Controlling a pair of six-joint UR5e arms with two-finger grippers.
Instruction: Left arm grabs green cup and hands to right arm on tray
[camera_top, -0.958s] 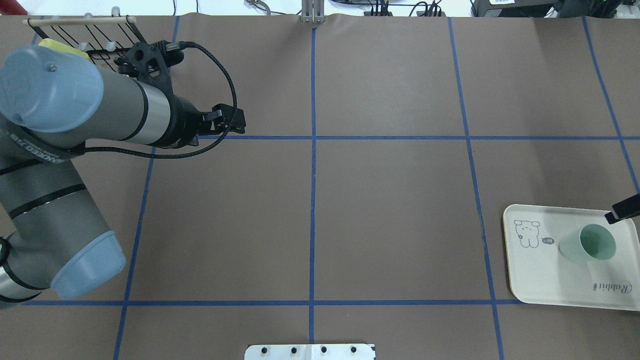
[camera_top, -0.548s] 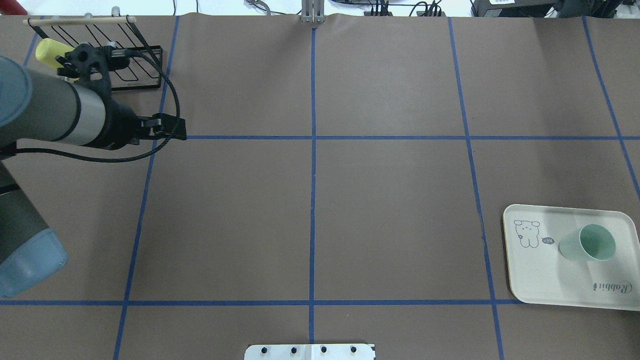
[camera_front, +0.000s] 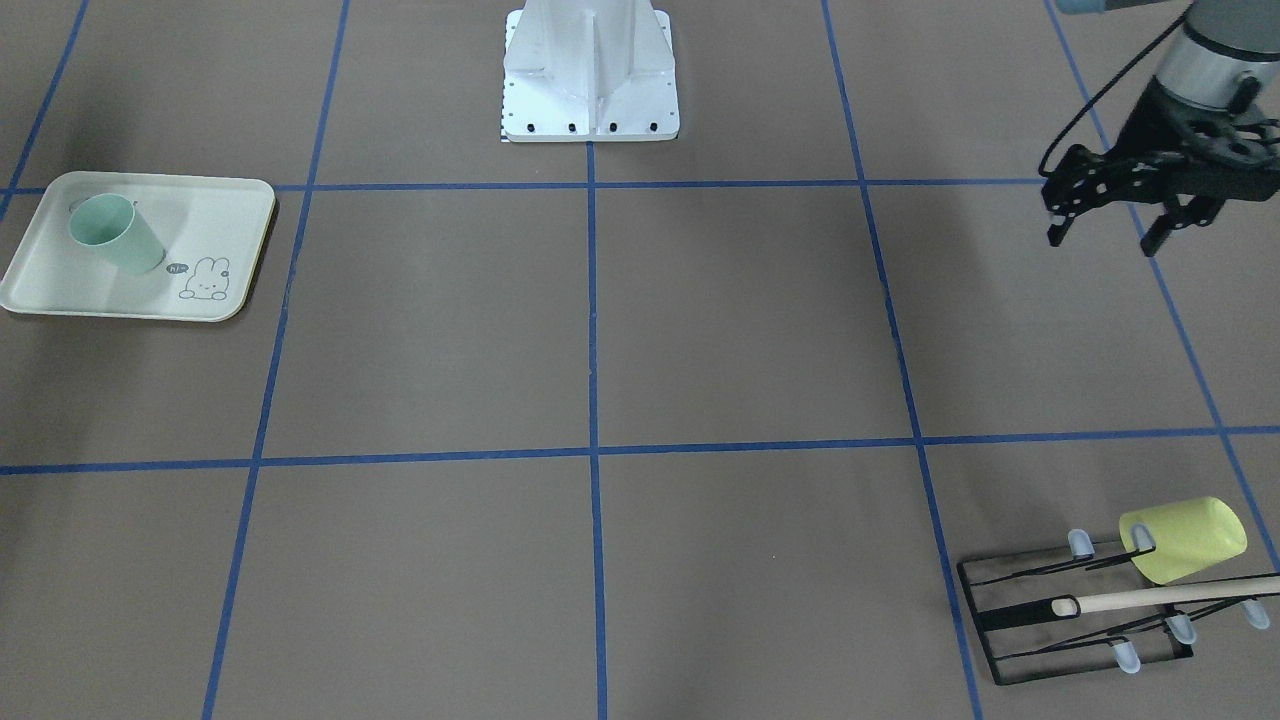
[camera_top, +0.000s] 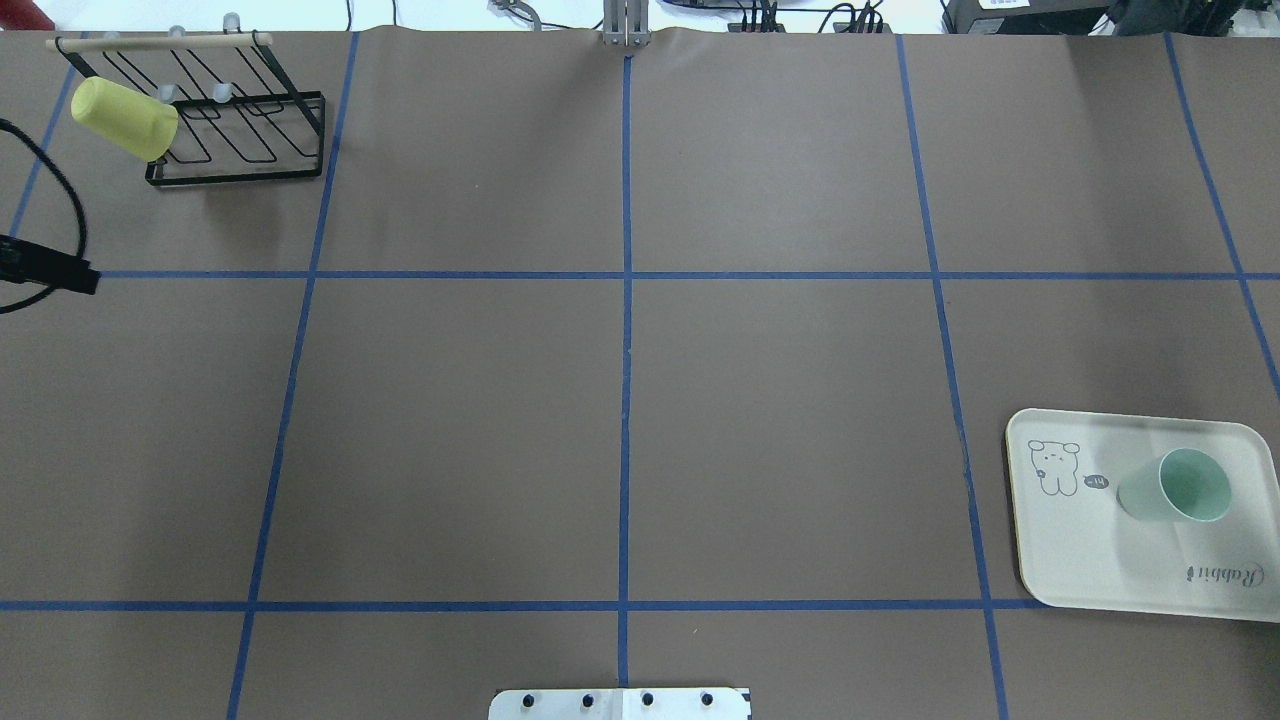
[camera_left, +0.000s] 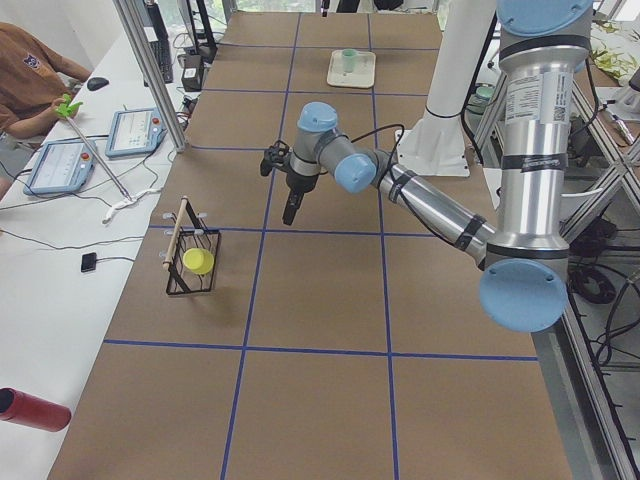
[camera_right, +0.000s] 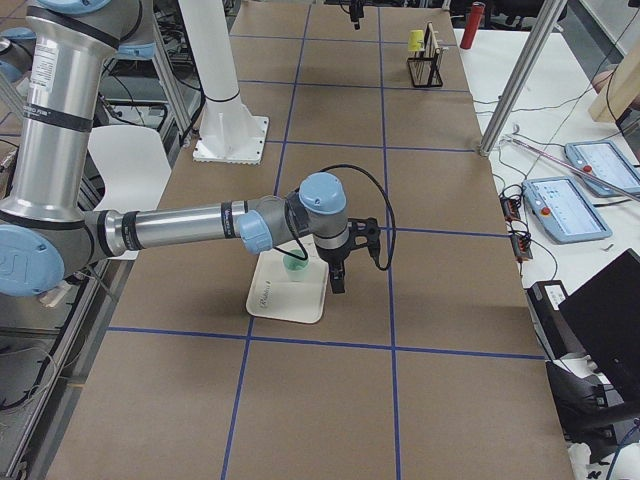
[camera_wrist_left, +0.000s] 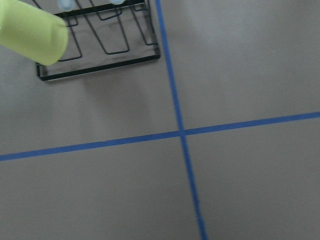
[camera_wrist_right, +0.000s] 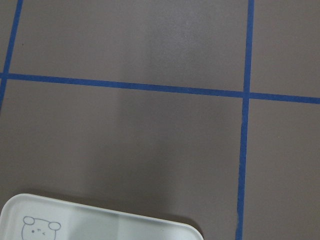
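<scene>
Front-facing view first: the left gripper (camera_front: 1100, 243) hangs above the table (camera_front: 750, 330) near the edge on the robot's left. It is black and skeletal, with its jaws spread wide and nothing between them. The table is covered in matte brown paper, squared off with blue tape lines (camera_front: 592, 300). At the opposite end, on the robot's right, is the tray (camera_front: 60, 290). It is cream plastic with rounded corners and a raised rim, and a little rabbit is drawn on it. The green cup (camera_front: 115, 235) stands on the tray mouth up, smooth, mint and tapered. In the corner on the operators' side lies a black wire rack (camera_front: 1010, 612) with pale peg caps and a wooden dowel (camera_front: 1160, 597), and a yellow-green cup (camera_front: 1185, 540) is tipped on one of its prongs.

Overhead: only a black sliver of the left gripper pokes in at the edge. On the tray, "Rabbit" reads in cursive, upside down from here.

Left-end view: the near arm is bent over the table beside the rack.

Right-end view: the right gripper (camera_right: 337, 283) points down just beside the tray's outer edge, and I cannot tell whether its jaws are spread or closed.

Left wrist: the yellow-green cup, the rack wires and a tape crossing.

Right wrist: a tray corner with the rabbit's feet.
</scene>
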